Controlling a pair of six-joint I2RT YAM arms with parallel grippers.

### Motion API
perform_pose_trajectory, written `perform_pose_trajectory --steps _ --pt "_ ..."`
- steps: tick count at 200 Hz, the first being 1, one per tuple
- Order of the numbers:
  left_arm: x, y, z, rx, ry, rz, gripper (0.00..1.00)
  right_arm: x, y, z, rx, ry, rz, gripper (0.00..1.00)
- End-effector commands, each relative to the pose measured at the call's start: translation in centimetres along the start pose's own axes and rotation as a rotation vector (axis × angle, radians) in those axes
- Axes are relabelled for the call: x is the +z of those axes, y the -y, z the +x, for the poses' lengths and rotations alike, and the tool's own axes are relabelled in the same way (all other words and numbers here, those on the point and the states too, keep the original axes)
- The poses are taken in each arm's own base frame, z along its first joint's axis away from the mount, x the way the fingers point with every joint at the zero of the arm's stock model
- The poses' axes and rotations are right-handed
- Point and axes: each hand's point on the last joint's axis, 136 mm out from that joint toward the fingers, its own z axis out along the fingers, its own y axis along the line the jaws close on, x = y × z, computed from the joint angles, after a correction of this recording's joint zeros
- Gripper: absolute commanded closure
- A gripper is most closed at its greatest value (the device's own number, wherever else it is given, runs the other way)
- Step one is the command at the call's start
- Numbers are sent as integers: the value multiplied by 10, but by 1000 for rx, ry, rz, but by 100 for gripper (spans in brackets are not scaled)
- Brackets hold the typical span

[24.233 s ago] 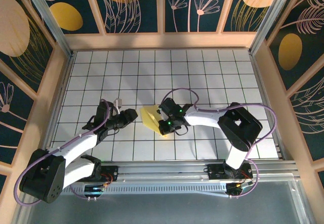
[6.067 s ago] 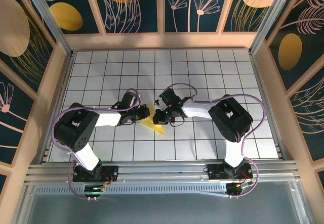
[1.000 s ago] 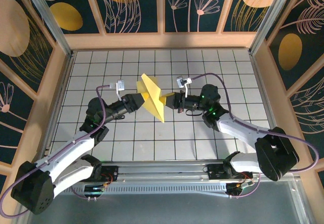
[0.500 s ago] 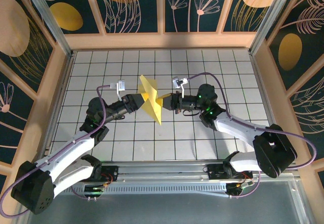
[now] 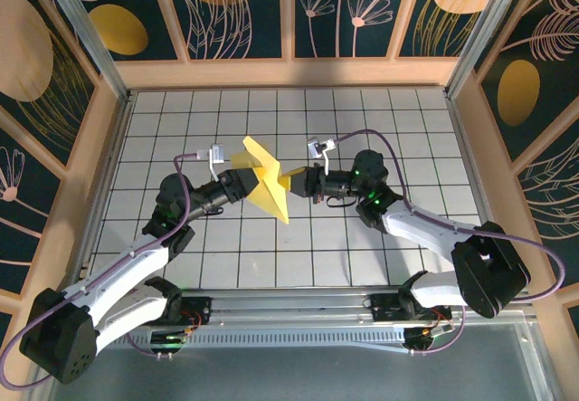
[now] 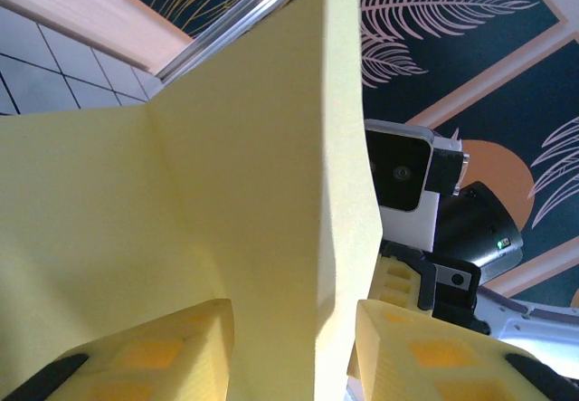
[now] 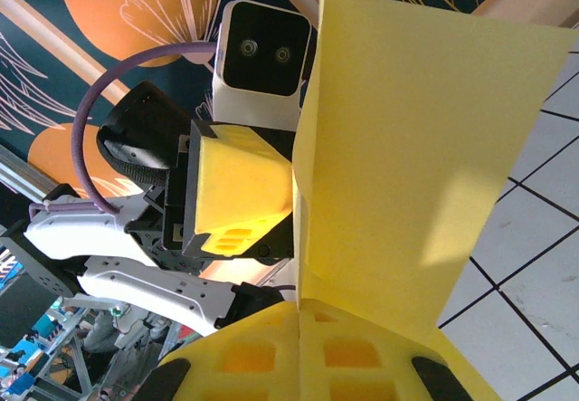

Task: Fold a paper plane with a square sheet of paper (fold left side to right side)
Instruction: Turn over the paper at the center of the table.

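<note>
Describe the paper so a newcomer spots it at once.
At the middle of the white grid table, the left gripper and right gripper meet. The yellow paper stands between them, pinched by the right one. It is the only yellow sheet, creased and upright.

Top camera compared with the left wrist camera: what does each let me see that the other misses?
From above: the left arm and right arm in full, the tiled table, and the left claw and right claw meeting at the folded yellow paper.
From the left wrist: a close look at a ridge of the paper running between that claw's two yellow pads, with the right arm's small camera box just behind.
Shared: the paper, both claws and the painted walls.
</note>
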Motion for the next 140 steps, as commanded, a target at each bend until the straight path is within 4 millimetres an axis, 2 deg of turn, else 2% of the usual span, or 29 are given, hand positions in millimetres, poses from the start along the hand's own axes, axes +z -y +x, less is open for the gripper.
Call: perform_pose_trajectory --steps 1,30,83,99,140 --pt "0 14 -6 35 12 46 62 4 -17 -10 -47 6 -54 100" --pt "0 16 -6 38 10 55 69 6 -15 -8 -32 -2 -57 100" --pt "-2 13 -7 44 27 30 88 5 -8 -10 -22 15 -8 100" --pt "-3 12 -8 44 33 25 93 4 -7 -13 -30 25 19 92" --pt "-5 18 -11 41 52 51 98 -15 -1 -27 -76 92 178 62"
